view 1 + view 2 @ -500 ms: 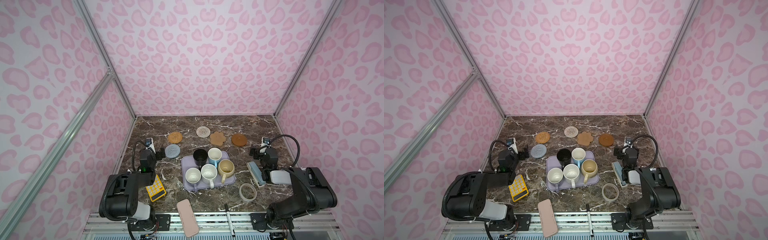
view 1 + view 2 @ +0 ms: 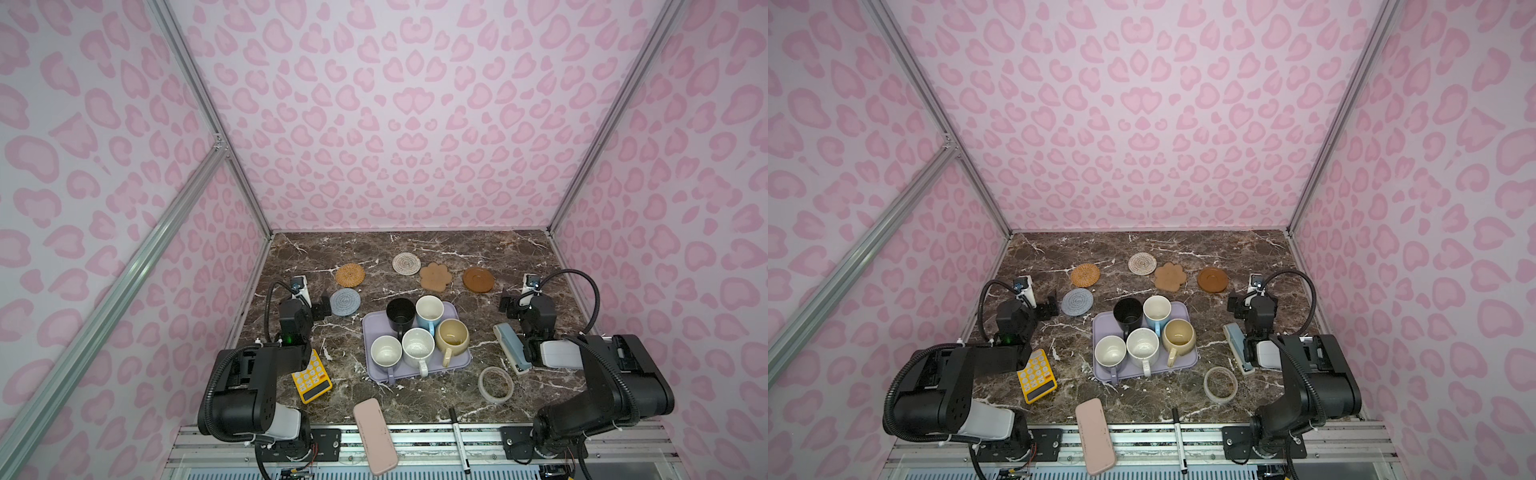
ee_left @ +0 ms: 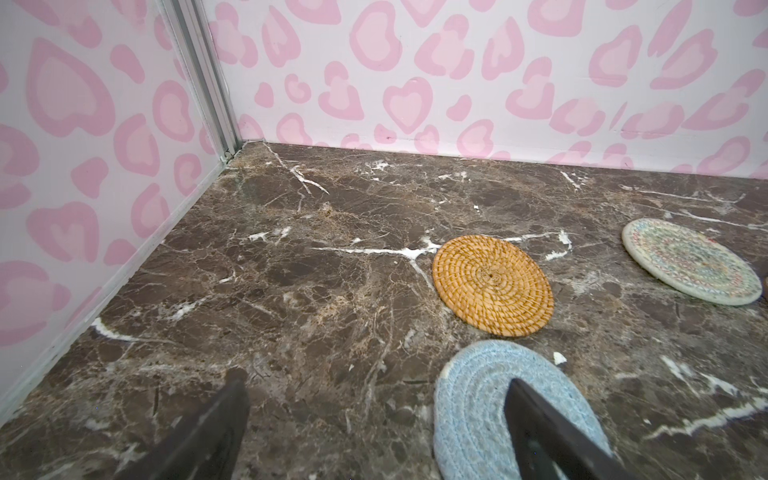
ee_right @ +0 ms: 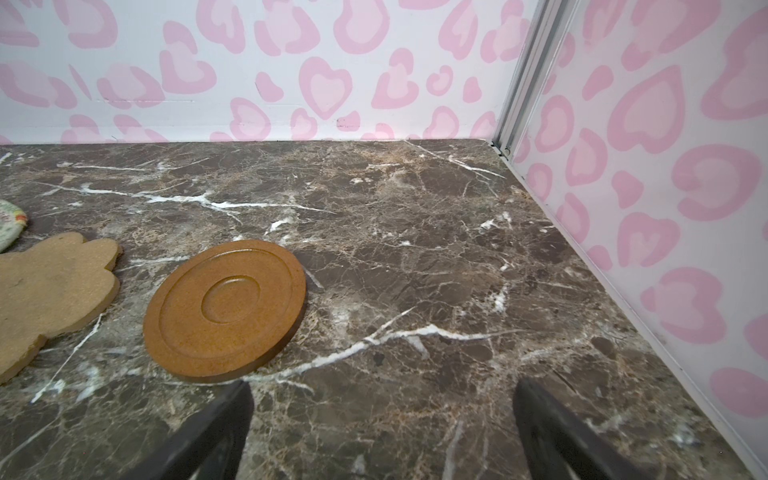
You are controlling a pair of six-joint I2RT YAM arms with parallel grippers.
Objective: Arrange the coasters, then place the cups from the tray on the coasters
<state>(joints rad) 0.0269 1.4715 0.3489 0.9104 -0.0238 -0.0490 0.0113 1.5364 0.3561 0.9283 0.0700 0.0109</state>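
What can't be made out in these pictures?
- Yellow calculator: both top views, far end under the left arm.
- Blue stapler: both top views, partly behind the right arm.
- Grey-blue coaster: left wrist view, crossed by a finger of the left gripper, cut by the edge.
- Paw-shaped coaster: right wrist view, cut by the edge.
- Beige mug: contents too small.

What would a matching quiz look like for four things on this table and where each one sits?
Things:
1. black mug
2. paw-shaped coaster
3. yellow calculator
4. tape ring

Places:
A. left of the lavender tray
B. on the lavender tray
C. right of the lavender tray, toward the front edge
D. between the cream woven coaster and the brown disc coaster

Pairs: 1-B; 2-D; 3-A; 4-C.
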